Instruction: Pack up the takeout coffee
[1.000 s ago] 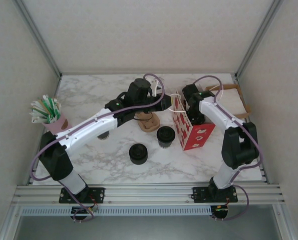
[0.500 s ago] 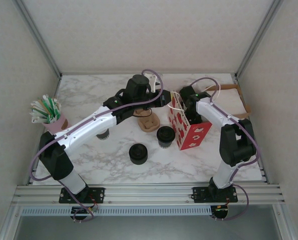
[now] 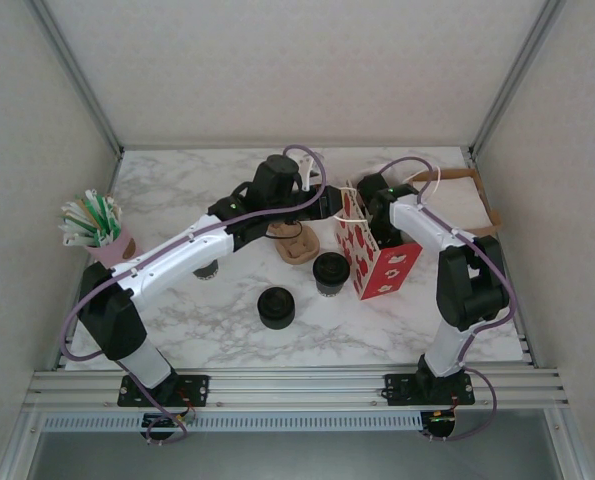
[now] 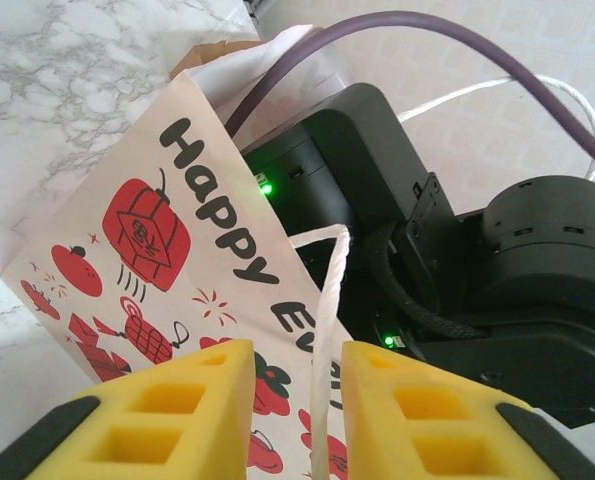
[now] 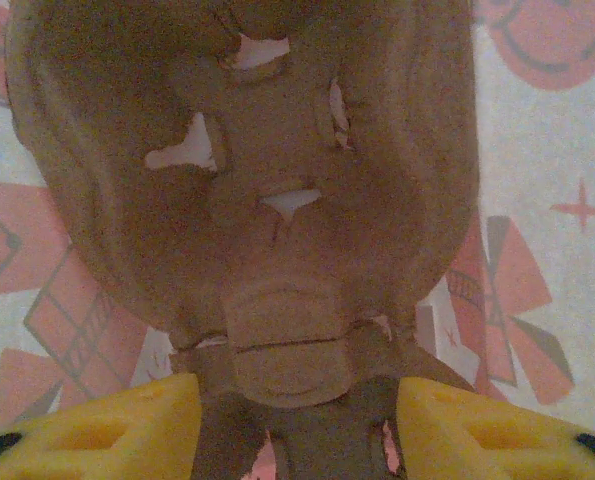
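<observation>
The takeout coffee [image 3: 329,273], a small cup under a black lid, stands on the marble table just left of the red-and-white paper bag [image 3: 380,258]. My left gripper [image 4: 297,352] hovers at the bag's top edge. It is open, and the white rope handle [image 4: 329,300] hangs loose between its yellow fingers. My right gripper [image 5: 297,405] reaches down inside the bag. Its jaws stand open on either side of a brown pulp cup carrier [image 5: 267,170] that lies against the bag's wall.
A second brown carrier [image 3: 298,244] lies left of the bag, and a short black stack of lids [image 3: 276,307] sits nearer the front. A pink cup of straws [image 3: 97,228] stands far left. A brown tray [image 3: 469,197] lies back right.
The left jaws have opened off the rope handle. The right jaws have spread wider around the carrier, and the right wrist has shifted slightly down over the bag.
</observation>
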